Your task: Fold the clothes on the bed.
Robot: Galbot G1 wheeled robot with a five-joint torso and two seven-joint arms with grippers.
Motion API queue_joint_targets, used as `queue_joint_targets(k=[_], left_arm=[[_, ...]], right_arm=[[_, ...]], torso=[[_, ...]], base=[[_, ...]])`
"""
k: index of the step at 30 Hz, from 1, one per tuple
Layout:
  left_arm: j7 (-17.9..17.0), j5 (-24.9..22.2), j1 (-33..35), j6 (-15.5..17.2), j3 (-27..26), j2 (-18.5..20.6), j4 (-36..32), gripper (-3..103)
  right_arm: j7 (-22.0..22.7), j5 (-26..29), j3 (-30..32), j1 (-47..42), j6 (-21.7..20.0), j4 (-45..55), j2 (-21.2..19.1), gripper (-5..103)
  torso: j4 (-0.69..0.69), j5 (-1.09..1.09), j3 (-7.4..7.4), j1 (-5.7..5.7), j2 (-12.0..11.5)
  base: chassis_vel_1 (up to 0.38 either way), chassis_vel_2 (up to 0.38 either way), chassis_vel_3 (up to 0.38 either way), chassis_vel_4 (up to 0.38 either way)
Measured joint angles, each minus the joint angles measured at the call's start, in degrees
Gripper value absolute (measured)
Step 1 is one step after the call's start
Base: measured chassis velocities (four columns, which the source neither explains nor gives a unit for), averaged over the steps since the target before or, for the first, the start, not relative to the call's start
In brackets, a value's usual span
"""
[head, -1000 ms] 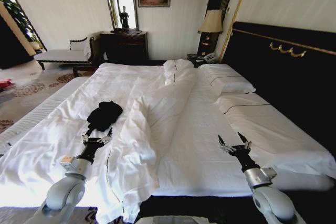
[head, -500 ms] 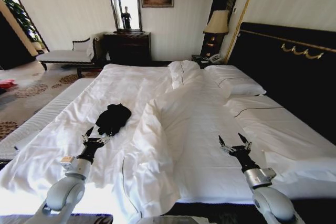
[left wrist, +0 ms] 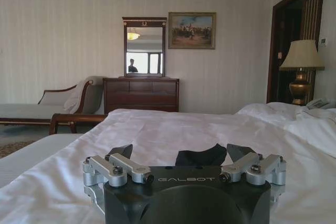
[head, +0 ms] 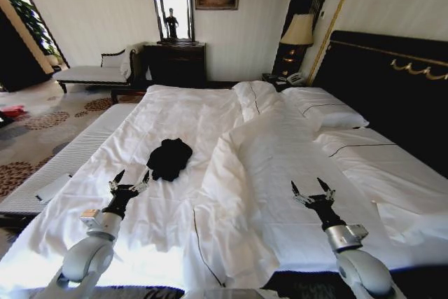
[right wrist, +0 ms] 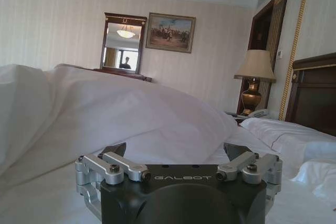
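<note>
We are facing the bed [head: 210, 113] from its side, its white duvet [head: 280, 166] lying rumpled in a long ridge down the middle, so the flat stretch of sheet on our left side is the open working surface. That is probably why the clothes [head: 169, 158], a single dark crumpled bundle, are sitting there: clear of the ridge and just ahead of our left arm. Nothing is folded yet; the bundle is showing no flat edges or sleeves we can make out, so we are judging that it needs spreading first.

We are holding the left gripper [head: 129, 183] low over the sheet, just short of the clothes and aimed at them, its jaws spread wide and gripping nothing; in the left wrist view the dark fabric [left wrist: 201, 157] is peeking up between the parted jaws. We are holding the right gripper [head: 313, 190] well apart from the clothes, above the bare sheet beyond the ridge, its jaws likewise wide open and empty, seemingly waiting.
</note>
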Motion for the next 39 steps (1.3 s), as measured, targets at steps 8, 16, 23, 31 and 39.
queue_joint_targets(k=[8, 16, 23, 31, 39], left_arm=[[0.0, 0.2, 0.1, 0.0, 0.2, 0.0, -0.1, 100], [0.0, 0.3, 0.2, 0.0, 0.3, 0.0, -0.2, 100], [0.0, 0.4, 0.3, 0.0, 0.3, -0.1, -0.3, 100], [0.0, 0.4, 0.6, 0.0, 0.3, 0.0, -1.4, 100], [0.0, 0.5, 0.5, 0.0, 0.8, 0.0, -1.4, 100]], right_arm=[[0.0, -0.3, 0.0, -0.2, 0.1, 0.0, 0.4, 100], [0.1, -0.7, 0.1, -0.7, 0.2, 0.6, 0.6, 100], [0.9, -0.7, 0.4, -0.8, 0.2, 1.3, 0.5, 100], [2.1, -0.3, 0.9, -2.1, 0.7, 2.2, 1.0, 100], [2.0, -1.9, 1.6, -3.5, 1.0, 2.2, 2.0, 100]], torso=[[-0.01, 0.0, 0.0, 0.0, 0.0], [0.01, -0.02, -0.01, 0.0, 0.0], [0.0, 0.01, 0.02, 0.04, 0.0], [0.0, -0.02, 0.0, 0.0, 0.0], [-0.01, 0.0, -0.01, -0.01, 0.0]], base=[[0.11, 0.201, -0.126, -0.206], [0.11, 0.206, -0.08, -0.173], [0.009, 0.099, -0.005, -0.102], [-0.001, 0.001, -0.002, -0.006], [0.0, 0.0, 0.0, 0.0]])
